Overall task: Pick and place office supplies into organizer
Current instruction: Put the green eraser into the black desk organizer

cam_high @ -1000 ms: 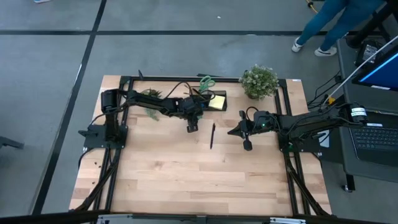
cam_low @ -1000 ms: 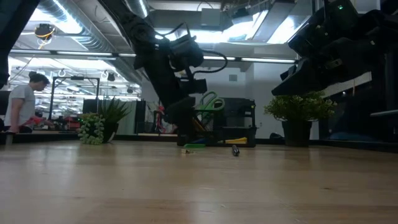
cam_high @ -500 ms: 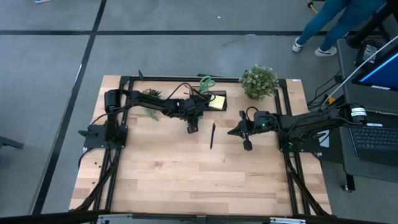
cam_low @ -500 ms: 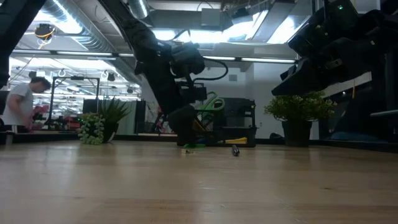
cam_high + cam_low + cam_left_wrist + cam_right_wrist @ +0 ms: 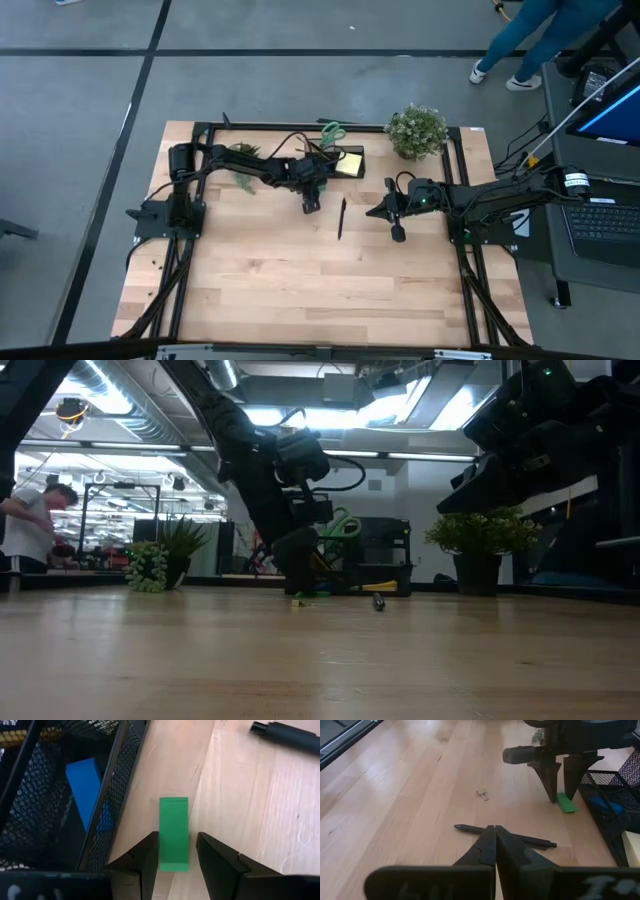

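The near stretch of the pale wood-plank table (image 5: 300, 290) lies bare, its grain running across. Toward the middle, a black pen (image 5: 341, 217) lies flat on the boards, and a small binder clip (image 5: 482, 794) sits apart from it. To the pen's right the right gripper (image 5: 397, 233) hangs above the wood with its fingers pressed together, holding nothing. Past the pen, the left gripper (image 5: 176, 851) points down at the table just beside the black mesh organizer (image 5: 338, 163); its fingers (image 5: 145, 857) stand apart on either side of a green eraser (image 5: 174, 833) that lies flat on the wood close by the organizer's mesh wall, and whether the pads touch the eraser cannot be told. Inside the mesh a blue eraser (image 5: 89, 787) shows, a yellow sticky-note pad (image 5: 350, 163) lies in the lower tray, and green-handled scissors (image 5: 331, 130) stand up from the taller section. Along the far edge stand a leafy potted plant (image 5: 417, 132) at the right and another green plant (image 5: 240, 165) at the left under the left arm. Beyond the table the floor is grey concrete crossed by dark lines; a person's legs (image 5: 520, 40) show at the far right by a laptop (image 5: 605, 215), and in the low view another person (image 5: 30, 525) leans in a bright, open workshop under ceiling lights.
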